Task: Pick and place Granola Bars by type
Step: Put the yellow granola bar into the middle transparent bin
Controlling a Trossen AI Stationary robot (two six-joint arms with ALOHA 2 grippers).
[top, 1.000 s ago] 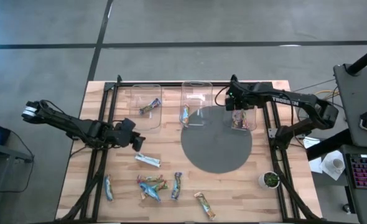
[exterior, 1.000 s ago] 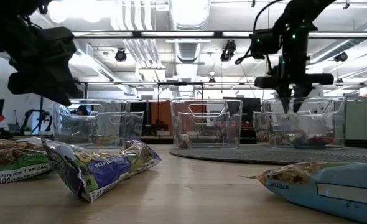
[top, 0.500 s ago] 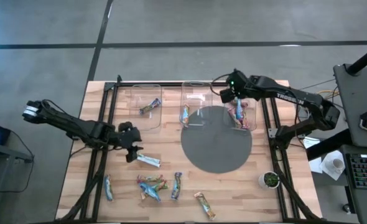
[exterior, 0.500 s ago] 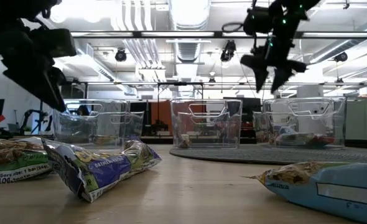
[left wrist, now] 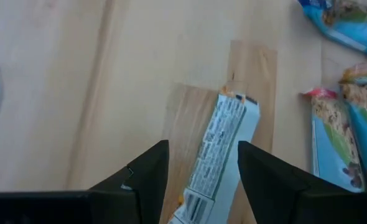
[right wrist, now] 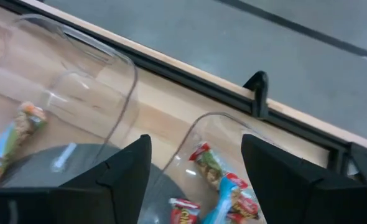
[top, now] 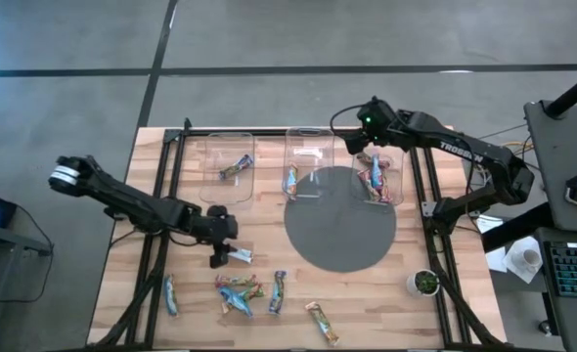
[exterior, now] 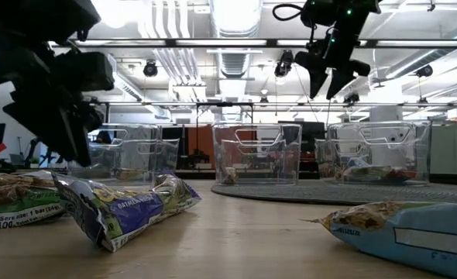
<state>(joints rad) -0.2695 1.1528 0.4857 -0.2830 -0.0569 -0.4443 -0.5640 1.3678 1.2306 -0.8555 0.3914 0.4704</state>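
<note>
A white-backed granola bar [left wrist: 224,140] lies flat on the wooden table [top: 269,220], left of the grey round mat. My left gripper [left wrist: 203,146] is low over it, open, one finger on each side of the bar's near end; I see no touch. My right gripper [right wrist: 196,186] hangs open and empty above the right clear bin [top: 378,161], which holds several bars [right wrist: 218,177]. The left bin's bar [top: 236,167] and the middle bin's bar [top: 291,179] lie flat inside. More bars [top: 238,290] lie along the table's near edge.
Three clear bins stand in a row at the far edge, the left bin [top: 228,147] and the middle bin [top: 306,147] among them. A grey round mat [top: 340,230] lies in the middle. A small plant pot [top: 424,283] stands near right. Black frame rails run along both sides.
My right gripper has opened, risen out of the right bin and turned; a bar stays behind in the bin. My left gripper has gone down and toward the table's right and near edges, rolling its wrist, and now straddles the white-backed bar.
</note>
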